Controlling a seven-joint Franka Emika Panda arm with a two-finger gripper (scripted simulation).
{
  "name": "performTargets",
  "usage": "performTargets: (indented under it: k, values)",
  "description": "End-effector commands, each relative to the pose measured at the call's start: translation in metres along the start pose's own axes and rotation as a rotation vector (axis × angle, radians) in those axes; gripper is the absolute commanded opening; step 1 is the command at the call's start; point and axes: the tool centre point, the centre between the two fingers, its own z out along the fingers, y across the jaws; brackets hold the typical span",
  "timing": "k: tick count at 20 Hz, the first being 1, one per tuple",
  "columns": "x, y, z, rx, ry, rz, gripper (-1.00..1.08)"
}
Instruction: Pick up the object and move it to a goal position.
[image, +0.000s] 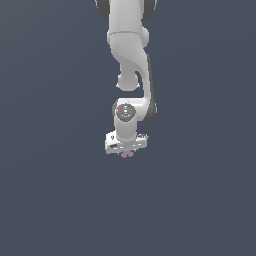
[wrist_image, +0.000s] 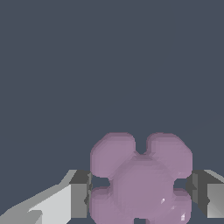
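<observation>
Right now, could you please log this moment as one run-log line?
gripper: around clover piece | fingers: either side, contact unclear | surface: plain dark | lift: cannot tell

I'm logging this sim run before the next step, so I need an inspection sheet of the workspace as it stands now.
Surface: plain dark blue-grey ground, no markings seen.
Job's things: pale purple clover-shaped object sits between the claw's fingers; in the exterior view only its edge shows under the claw.
Clutter: nothing seen.
Grippers: white claw pointing down, finger pads at or very near the object's sides; contact cannot be confirmed.
Cables: nothing seen.
Surroundings: nothing seen, no goal marker visible.
</observation>
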Motion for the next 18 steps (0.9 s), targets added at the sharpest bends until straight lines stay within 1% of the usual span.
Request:
performTargets:
  k: [1,6,10,14,18]
  values:
    - [0.001,0.0,0.003,0.0,0.001,0.0,-1.0]
    - [0.0,-0.001,0.0,0.0,0.0,0.0,-1.0]
    - [0.005,-0.007,-0.006,0.0,0.0,0.0,-1.0]
    - [0.015,-0.022,-0.02,0.0,0.0,0.0,-1.0]
    - [0.03,-0.043,-0.04,0.0,0.0,0.0,-1.0]
